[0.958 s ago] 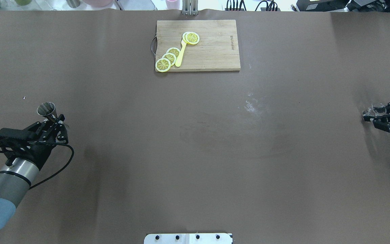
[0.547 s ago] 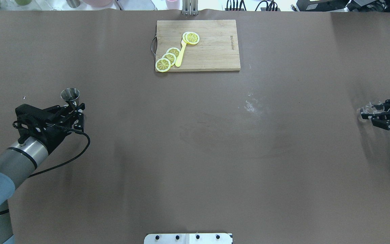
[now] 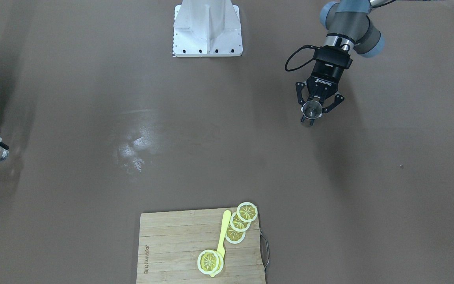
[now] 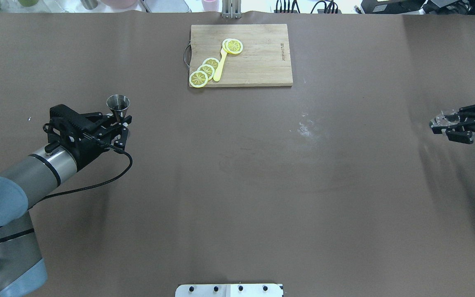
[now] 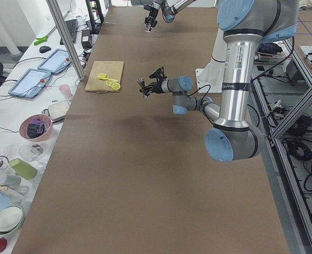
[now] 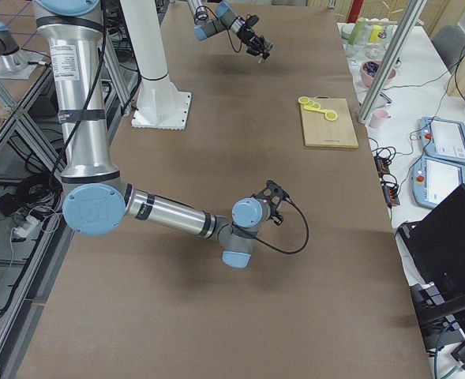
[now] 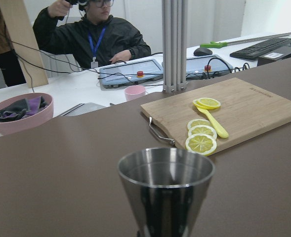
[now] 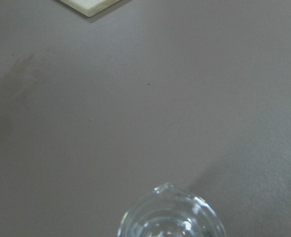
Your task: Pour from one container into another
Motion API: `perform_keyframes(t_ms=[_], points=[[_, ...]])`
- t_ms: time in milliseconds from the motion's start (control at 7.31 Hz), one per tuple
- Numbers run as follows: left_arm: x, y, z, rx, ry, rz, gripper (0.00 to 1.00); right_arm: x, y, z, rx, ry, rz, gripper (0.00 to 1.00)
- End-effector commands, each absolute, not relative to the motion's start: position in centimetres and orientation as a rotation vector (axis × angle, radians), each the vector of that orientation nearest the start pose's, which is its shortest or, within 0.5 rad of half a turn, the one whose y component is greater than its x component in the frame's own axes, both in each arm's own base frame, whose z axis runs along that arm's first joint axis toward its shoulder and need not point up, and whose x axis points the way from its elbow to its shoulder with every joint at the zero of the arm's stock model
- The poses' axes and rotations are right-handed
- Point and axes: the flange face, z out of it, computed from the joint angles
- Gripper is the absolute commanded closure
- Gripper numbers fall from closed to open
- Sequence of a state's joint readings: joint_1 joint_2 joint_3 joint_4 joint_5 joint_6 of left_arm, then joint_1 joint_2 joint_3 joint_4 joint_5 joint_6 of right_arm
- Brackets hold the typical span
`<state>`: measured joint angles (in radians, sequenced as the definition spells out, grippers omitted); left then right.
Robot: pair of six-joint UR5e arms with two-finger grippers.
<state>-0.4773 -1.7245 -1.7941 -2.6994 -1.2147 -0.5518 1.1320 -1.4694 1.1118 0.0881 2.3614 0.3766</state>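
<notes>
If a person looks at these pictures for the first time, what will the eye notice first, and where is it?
The brightest thing is the wooden cutting board at the table's far edge, with yellow lemon slices on it. Next come the two arms far apart: the left gripper holds a steel jigger upright in its fingers, and at the opposite end the right gripper holds a small clear glass cup.
</notes>
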Motion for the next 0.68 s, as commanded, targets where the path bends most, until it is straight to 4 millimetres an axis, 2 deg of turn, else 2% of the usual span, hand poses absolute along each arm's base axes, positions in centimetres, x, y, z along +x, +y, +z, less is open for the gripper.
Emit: perform_keyframes(t_ms=[0, 274, 547], points=[[41.4, -42.9, 31.1, 1.245, 0.945, 0.345, 1.0, -17.9, -51.3, 60.2, 0.88, -1.148, -0.622, 1.0], [43.8, -46.8, 28.5, 1.251, 0.979, 0.504, 1.0, -19.3, -53.8, 57.6, 0.907, -1.109, -0.694, 1.0], [45.9, -51.6, 26.2, 1.281, 0.954, 0.685, 1.0, -21.5, -55.0, 52.8, 0.868, -1.096, -0.73, 1.0]])
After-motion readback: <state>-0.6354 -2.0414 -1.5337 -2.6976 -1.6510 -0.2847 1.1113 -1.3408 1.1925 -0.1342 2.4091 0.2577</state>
